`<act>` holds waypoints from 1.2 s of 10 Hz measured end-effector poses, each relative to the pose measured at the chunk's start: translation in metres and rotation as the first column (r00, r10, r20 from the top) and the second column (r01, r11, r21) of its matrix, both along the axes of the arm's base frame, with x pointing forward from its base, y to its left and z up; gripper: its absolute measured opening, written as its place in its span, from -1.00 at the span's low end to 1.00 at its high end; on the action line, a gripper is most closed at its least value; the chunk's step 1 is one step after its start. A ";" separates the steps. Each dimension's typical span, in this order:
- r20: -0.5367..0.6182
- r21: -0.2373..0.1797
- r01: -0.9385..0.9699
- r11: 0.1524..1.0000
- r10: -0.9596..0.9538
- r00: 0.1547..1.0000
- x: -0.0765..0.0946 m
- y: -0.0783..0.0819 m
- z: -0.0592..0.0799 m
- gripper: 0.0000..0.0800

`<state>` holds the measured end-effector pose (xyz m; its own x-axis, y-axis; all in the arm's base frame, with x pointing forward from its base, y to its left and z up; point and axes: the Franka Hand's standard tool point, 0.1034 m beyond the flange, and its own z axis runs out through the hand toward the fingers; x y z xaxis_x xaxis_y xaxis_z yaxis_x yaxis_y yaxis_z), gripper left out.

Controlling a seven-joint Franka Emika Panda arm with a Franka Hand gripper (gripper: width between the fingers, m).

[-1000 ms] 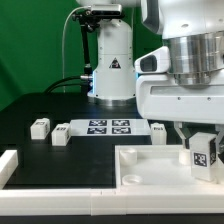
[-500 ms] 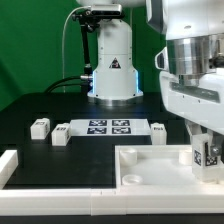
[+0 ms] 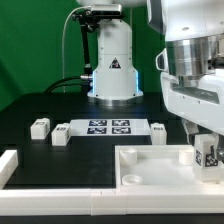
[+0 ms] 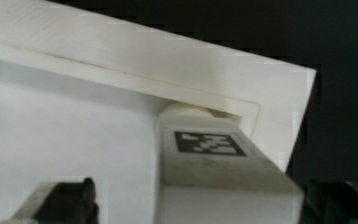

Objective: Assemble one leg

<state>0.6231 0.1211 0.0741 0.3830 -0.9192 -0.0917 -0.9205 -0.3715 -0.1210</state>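
Observation:
My gripper (image 3: 205,140) is open around a leg (image 3: 208,154), a small white block whose tag faces the camera. The leg stands upright at the near right corner of the large white tray-like piece (image 3: 150,160). In the wrist view the leg (image 4: 220,150) lies between my dark fingers (image 4: 69,200), with its far end at the corner of the tray-like piece (image 4: 87,110). I cannot tell whether the leg touches that piece. Three more legs lie on the black table: two at the left (image 3: 40,127) (image 3: 61,134) and one right of the marker board (image 3: 159,130).
The marker board (image 3: 108,126) lies at the middle back. The arm's base (image 3: 112,70) stands behind it. A white rail (image 3: 8,165) runs along the near left edge. Beyond the tray-like piece's corner the wrist view shows black table (image 4: 336,60).
My gripper has turned almost on the spot, with the leg still at the tray-like piece's right corner. The last half second shows my fingers opening.

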 end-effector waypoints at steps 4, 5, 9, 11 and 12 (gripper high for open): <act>0.061 -0.069 -0.531 0.845 0.535 0.843 0.000 0.011 0.000 0.62; 0.069 -0.088 -0.632 0.770 0.637 0.767 0.001 0.011 -0.001 0.62; 0.065 -0.159 -0.885 0.439 0.899 0.434 0.003 0.008 0.000 0.62; 0.062 -0.175 -0.922 0.344 0.939 0.339 0.003 0.007 -0.001 0.62; 0.063 -0.175 -0.922 0.345 0.938 0.340 0.003 0.007 -0.001 0.60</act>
